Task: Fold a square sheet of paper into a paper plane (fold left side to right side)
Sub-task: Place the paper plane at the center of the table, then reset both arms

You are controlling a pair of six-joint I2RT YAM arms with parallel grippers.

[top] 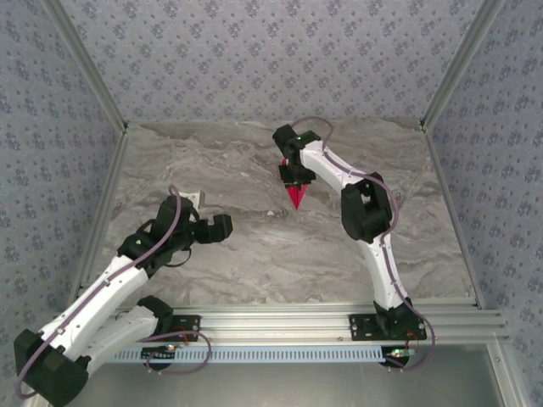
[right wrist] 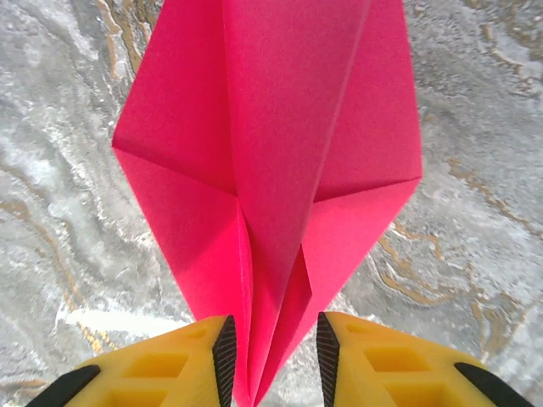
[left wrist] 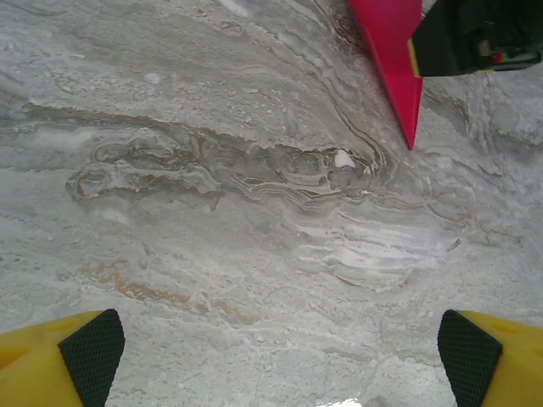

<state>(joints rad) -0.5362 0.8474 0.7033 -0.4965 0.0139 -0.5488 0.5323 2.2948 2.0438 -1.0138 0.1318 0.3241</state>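
My left claw (top: pixel 219 227) hangs well above the marble table (top: pixel 280 263), its yellow fingers (left wrist: pixel 51 360) spread wide with nothing between them. Further right, mid-table, my right claw (top: pixel 295 178) is opening just above the paper plane (top: pixel 296 198) along its centre fold (wings flaring either side). The plane's nose seems to touch the table, though I can't be sure.

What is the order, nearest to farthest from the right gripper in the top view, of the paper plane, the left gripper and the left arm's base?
1. paper plane: just under the opening right gripper, tip pointing toward the near edge.
2. left gripper: open, off to the left and somewhat nearer.
3. left arm's base: bolted at the near edge, far left.
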